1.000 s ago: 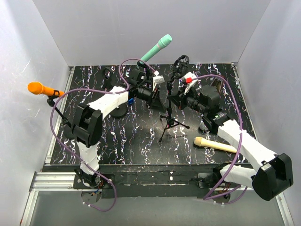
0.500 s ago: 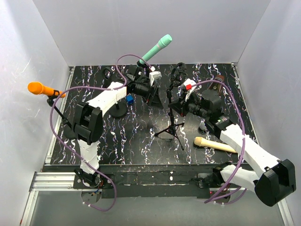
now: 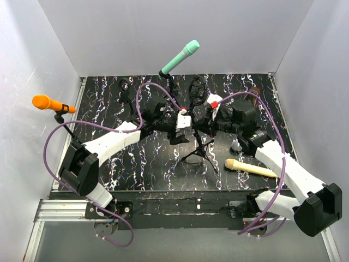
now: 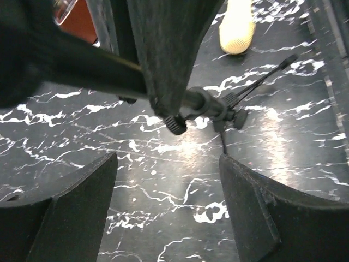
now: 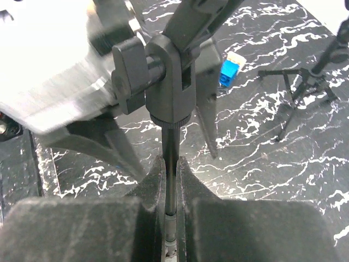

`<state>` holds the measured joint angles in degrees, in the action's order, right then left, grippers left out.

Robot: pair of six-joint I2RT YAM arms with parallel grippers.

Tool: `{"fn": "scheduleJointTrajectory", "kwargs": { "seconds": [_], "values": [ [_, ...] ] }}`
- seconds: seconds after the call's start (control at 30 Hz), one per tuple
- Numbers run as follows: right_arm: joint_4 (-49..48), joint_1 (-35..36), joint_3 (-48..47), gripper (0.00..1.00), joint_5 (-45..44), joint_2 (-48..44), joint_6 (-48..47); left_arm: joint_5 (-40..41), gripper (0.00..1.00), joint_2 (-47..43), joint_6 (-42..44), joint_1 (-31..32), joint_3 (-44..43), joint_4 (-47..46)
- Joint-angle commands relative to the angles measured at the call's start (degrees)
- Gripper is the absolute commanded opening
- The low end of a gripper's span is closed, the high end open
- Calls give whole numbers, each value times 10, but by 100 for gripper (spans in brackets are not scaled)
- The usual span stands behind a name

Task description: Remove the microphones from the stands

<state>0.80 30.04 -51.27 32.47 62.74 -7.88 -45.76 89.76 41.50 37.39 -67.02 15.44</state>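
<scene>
Top view: the black microphone sits on the stand at centre frame. The left gripper is just left of the pole, and the right gripper comes in from the right.

Left wrist view: the left gripper's jaws gape wide and empty. The stand's pole slants across the top of the frame, beyond them.

Right wrist view: the right gripper's fingers pinch the pole at bottom centre, bracing it. Judged from this, the left arm has the free reach.
</scene>
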Motion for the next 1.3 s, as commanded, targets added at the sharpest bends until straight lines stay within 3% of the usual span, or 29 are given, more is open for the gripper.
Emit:
{"fn": "scheduleJointTrajectory", "kwargs": {
  "seconds": [0.0, 0.2, 0.3, 0.43, 0.67, 0.8, 0.97, 1.13, 1.17, 1.27],
  "values": [
    [13, -3, -51, 1, 81, 15, -47, 55, 73, -9, 33, 10, 42, -138],
    [16, -6, -67, 1, 96, 36, -43, 69, 56, 9, 26, 19, 47, -186],
    [13, -7, -68, 1, 95, 41, -38, 67, 53, 9, 16, 23, 58, -218],
    [10, -9, -67, 1, 93, 43, -30, 31, 52, 21, 17, 25, 46, -209],
    [7, -10, -75, 1, 66, 53, -18, -21, 38, 47, 33, 30, 18, -178],
    [34, -10, -89, 1, 37, 53, -19, 16, 40, 29, 18, 30, 28, -167],
    [78, -12, -72, 1, 37, 14, -46, 115, 58, -26, -69, 24, 66, -184],
    [103, -16, -28, 1, -12, -47, -45, 136, 65, -86, -84, 17, 95, -158],
    [108, -16, -20, 4, -26, -58, -36, 141, 66, -93, -90, 17, 97, -158],
    [134, -16, -5, 27, -58, -83, -8, 156, 66, -105, -104, 16, 102, -139]
  ]
}}
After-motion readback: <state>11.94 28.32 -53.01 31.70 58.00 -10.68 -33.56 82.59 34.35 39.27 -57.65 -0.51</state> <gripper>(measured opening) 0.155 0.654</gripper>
